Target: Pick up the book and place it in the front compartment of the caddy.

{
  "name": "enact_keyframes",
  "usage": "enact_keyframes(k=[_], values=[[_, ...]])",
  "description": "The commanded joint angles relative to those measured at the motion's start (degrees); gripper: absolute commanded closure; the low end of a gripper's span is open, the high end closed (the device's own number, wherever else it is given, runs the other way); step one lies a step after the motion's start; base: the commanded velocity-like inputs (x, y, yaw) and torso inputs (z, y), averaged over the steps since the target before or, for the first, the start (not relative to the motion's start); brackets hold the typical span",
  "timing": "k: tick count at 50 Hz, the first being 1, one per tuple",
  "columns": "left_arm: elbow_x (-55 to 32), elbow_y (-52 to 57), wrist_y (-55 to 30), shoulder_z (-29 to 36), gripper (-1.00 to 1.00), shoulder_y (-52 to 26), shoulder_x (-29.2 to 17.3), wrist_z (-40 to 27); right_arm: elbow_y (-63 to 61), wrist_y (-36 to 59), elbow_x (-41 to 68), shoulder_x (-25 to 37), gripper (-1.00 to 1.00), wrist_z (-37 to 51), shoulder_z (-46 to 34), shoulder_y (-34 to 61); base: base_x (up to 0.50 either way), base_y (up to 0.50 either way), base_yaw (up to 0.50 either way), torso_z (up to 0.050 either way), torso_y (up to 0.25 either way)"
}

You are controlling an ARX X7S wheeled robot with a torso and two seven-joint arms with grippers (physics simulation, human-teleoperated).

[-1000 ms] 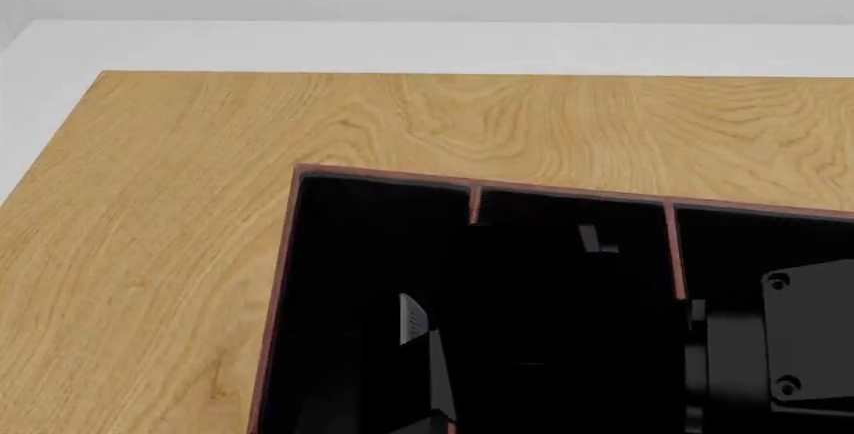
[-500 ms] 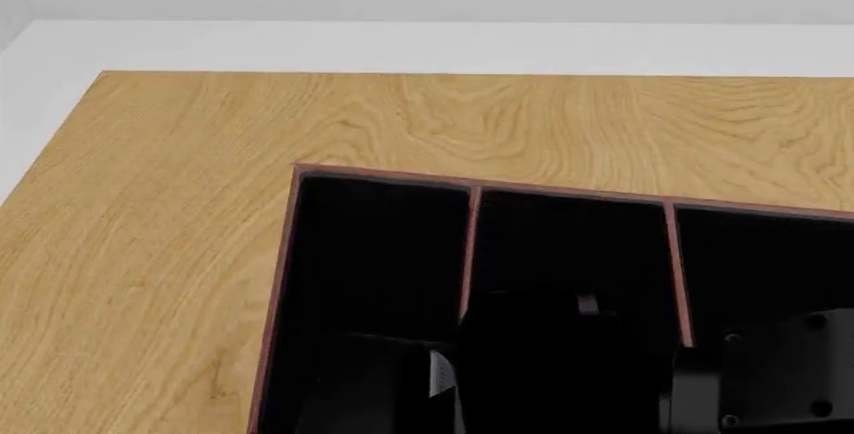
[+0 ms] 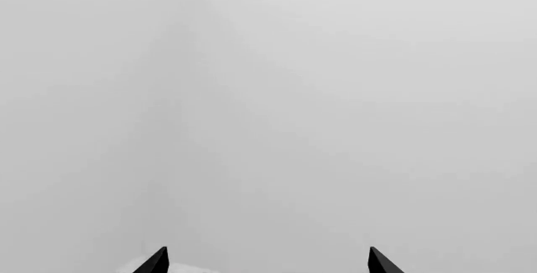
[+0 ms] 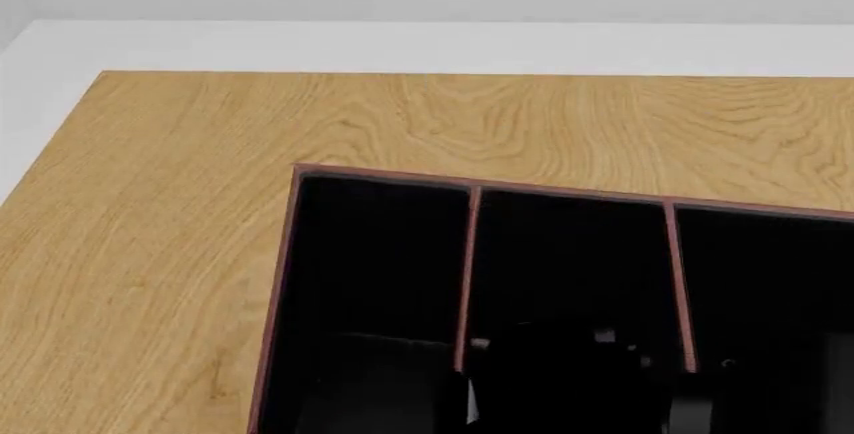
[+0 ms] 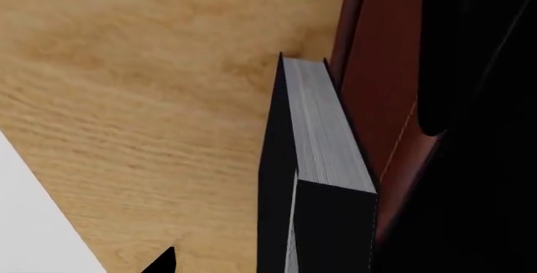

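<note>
In the right wrist view the black book (image 5: pixel 323 134), with its grey page edge, stands on edge against the caddy's red-brown outer wall (image 5: pixel 381 97). The wooden table lies on its other side. My right gripper (image 5: pixel 268 263) is open around the book. One fingertip (image 5: pixel 163 261) shows apart from the cover; the other is hidden. In the head view the caddy (image 4: pixel 287 284) shows its black cells. The small front compartment (image 4: pixel 367 389) lies below a short cross divider. My right arm is a dark shape (image 4: pixel 561 384) low over the caddy. My left gripper (image 3: pixel 266 261) is open and empty, facing blank grey.
The wooden table (image 4: pixel 160 214) stretches left of and beyond the caddy. Its left and far edges meet a pale floor (image 4: pixel 40 54). Two long red-brown dividers (image 4: pixel 467 254) split the caddy's far cells. The table's edge also shows in the right wrist view (image 5: pixel 34 210).
The right arm has moved toward the bottom of the head view, uncovering more of the caddy's cells but still covering part of them. The caddy has not moved.
</note>
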Motion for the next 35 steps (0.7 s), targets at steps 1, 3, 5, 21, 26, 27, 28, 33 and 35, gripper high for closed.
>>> enact_keyframes(k=[1,3,5,21,26,27,28,33,35], values=[[-0.7,0.0,-0.6,1.0,-1.0,-1.6,0.5,0.0,1.3,0.1,-0.2,-0.1,-1.0,0.5,-0.8,-1.4,0.0,0.0,0.0,0.0,0.0],[-0.7,0.0,-0.5,1.0,-1.0,-1.7,0.5,0.0,1.4,0.0,-0.1,-0.1,-1.0,0.6,-0.7,-1.6,0.0,0.0,0.0,0.0,0.0],[-0.8,0.0,-0.4,1.4,-1.0,-2.2,0.2,0.0,1.6,0.0,0.0,-0.1,-1.0,0.6,-0.7,-1.7,0.0,0.0,0.0,0.0,0.0],[-1.0,0.0,-0.3,1.6,-1.0,-2.6,0.2,0.0,-0.8,0.5,0.2,0.7,1.0,1.2,-0.1,-0.4,0.0,0.0,0.0,0.0,0.0],[-1.0,0.0,-0.4,1.5,-1.0,-2.8,0.2,0.0,-4.3,0.6,0.2,1.0,1.0,1.2,0.0,1.9,0.0,0.0,0.0,0.0,0.0],[-0.9,0.0,-0.4,1.4,-1.0,-2.6,0.3,0.0,-4.5,0.8,0.3,1.0,1.0,1.3,0.4,2.1,0.0,0.0,0.0,0.0,0.0],[-0.9,0.0,-0.5,1.2,-1.0,-2.3,0.4,0.0,-5.0,0.9,0.6,1.1,1.0,1.3,1.0,2.3,0.0,0.0,0.0,0.0,0.0],[-0.4,0.0,-0.2,0.7,-1.0,-1.4,0.3,0.0,-8.1,1.4,1.0,1.5,1.0,1.6,2.0,4.0,0.0,0.0,0.0,0.0,0.0],[-0.3,0.0,0.0,0.4,-1.0,-0.9,0.1,0.0,-9.5,1.7,1.1,1.7,1.0,1.6,2.3,4.9,0.0,0.0,0.0,0.0,0.0]])
